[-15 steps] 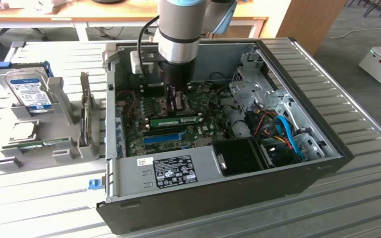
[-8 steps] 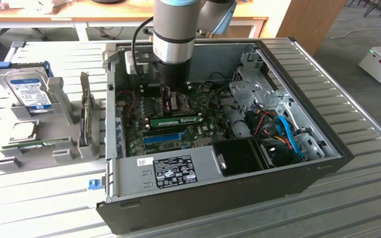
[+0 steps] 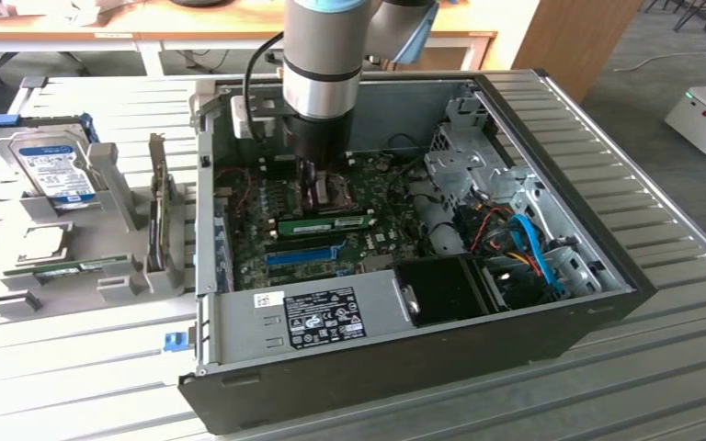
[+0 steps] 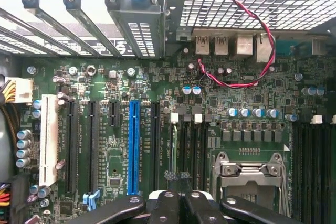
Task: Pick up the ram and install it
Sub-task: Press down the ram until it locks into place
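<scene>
The ram is seen standing on edge in a memory slot on the motherboard, its long axis running left-right in the exterior view, just beneath the closed, empty gripper, its near edge partly hidden.

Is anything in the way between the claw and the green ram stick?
Nothing visible is. The shut claw hangs right over the ram, which stands in a memory slot on the motherboard inside the open computer case. Whether they touch, I cannot tell.
</scene>
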